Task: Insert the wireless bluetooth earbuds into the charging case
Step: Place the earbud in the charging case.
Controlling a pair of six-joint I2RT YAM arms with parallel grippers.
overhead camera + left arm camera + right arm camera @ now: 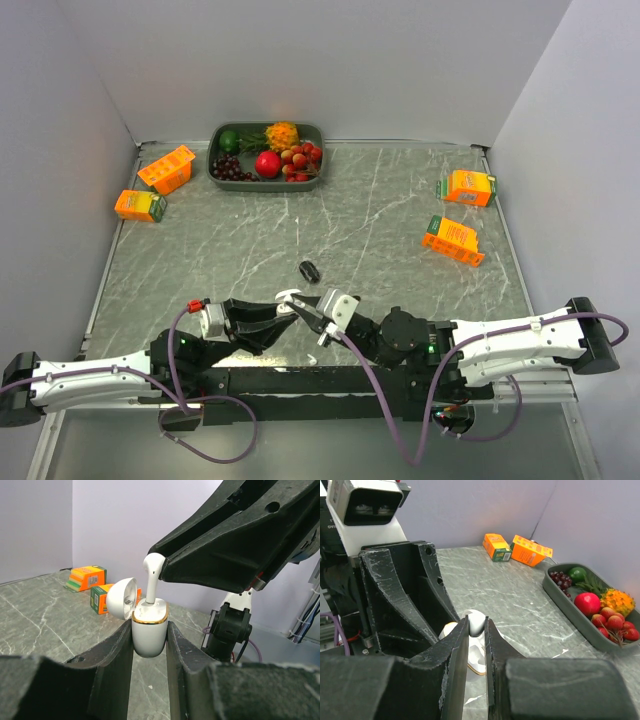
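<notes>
The white charging case (pixel 149 635) has a gold rim and its lid (pixel 121 597) is swung open. My left gripper (pixel 149 641) is shut on the case's body and holds it upright above the table. A white earbud (pixel 152 572) stands with its stem down in the case's opening. My right gripper (pixel 476 626) is shut on the head of that earbud (pixel 476 621), directly above the case (pixel 479 656). In the top view the two grippers meet at the near middle, left gripper (pixel 283 310) and right gripper (pixel 308 312). A black oval object lies on the table just beyond them.
A grey tray (pixel 219 135) of fruit stands at the back. Two orange cartons (pixel 166 168) (pixel 140 205) lie at the back left. Two more (pixel 469 187) (pixel 452 240) are on the right. Walls close in the table on three sides.
</notes>
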